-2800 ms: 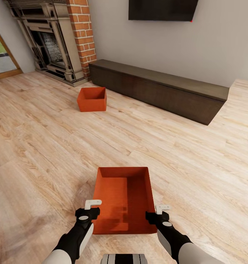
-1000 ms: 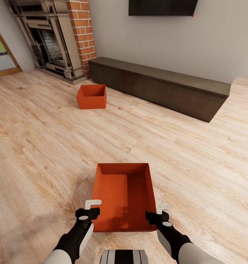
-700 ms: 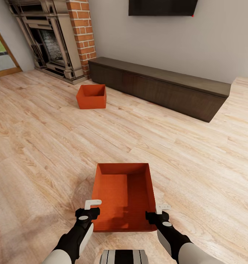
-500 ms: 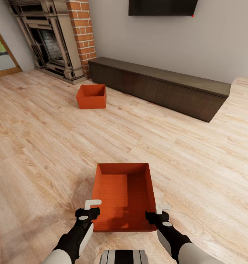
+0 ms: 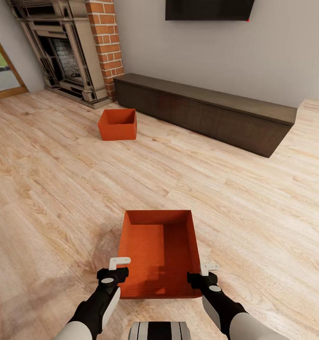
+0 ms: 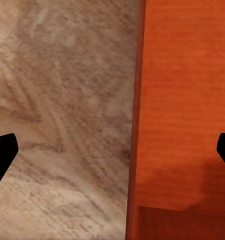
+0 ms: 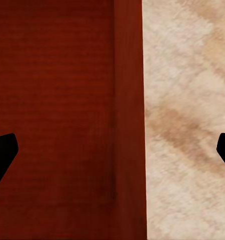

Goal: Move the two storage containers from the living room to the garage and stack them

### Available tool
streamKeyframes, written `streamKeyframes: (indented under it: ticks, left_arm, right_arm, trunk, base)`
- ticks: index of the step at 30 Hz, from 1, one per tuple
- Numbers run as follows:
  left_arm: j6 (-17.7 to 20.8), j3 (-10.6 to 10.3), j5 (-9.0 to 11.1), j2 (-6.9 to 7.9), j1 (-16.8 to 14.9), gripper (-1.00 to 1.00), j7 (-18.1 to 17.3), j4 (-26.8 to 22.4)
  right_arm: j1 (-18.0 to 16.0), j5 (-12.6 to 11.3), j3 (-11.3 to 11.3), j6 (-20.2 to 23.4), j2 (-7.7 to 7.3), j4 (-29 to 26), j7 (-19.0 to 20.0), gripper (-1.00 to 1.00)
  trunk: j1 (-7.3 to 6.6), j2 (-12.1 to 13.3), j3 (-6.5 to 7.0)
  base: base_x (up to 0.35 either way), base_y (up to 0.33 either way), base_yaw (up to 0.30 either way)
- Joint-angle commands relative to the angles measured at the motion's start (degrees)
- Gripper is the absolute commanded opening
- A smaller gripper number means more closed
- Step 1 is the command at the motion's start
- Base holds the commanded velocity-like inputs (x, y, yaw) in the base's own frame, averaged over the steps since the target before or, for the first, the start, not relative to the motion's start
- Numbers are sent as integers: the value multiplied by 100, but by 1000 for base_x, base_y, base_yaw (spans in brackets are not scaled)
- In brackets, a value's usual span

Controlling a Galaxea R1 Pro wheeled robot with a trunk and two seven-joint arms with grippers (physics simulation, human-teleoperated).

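A: What has changed over the last few seconds?

B: The view crept a little toward the near orange-red open-topped rectangular storage container [image 5: 159, 255], then settled; over the last second nothing has moved. That box sits on the light wood plank floor [image 5: 51, 198] just ahead of the robot.

A: And the grippers?

B: The left gripper [image 5: 113, 269] hangs over the box's left wall and the right gripper [image 5: 203, 274] over its right wall. In each wrist view the dark fingertips [image 6: 2, 152] stand wide apart, a thin wall between them, clamped on nothing.

A: The other box?

B: The second orange-red container [image 5: 117, 124] lies well apart, near the long dark low bench [image 5: 206, 113] and the red brick chimney [image 5: 105, 42]. Both are in the living room; lowering and closing on the walls looks like the next move
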Motion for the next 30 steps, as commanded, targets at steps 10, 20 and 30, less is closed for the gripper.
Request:
streamKeyframes:
  ticks: [10,20,30]
  left_arm:
    - [44,-5,-30,-23,0,100,23,55]
    - [44,-6,-9,-21,0,-100,11,53]
    - [42,-32,708,13,0,-100,31,-3]
  right_arm:
    - [-3,-47,39,-16,-17,4,21,100]
    - [-3,-47,37,-16,-12,4,15,-100]
    - [-3,-52,21,-54,-2,0,-27,-100]
  trunk:
    - [-1,-1,-4]
    - [-1,-1,-4]
    - [-1,-1,-4]
  base:
    - [0,0,0]
    - [0,0,0]
    - [0,0,0]
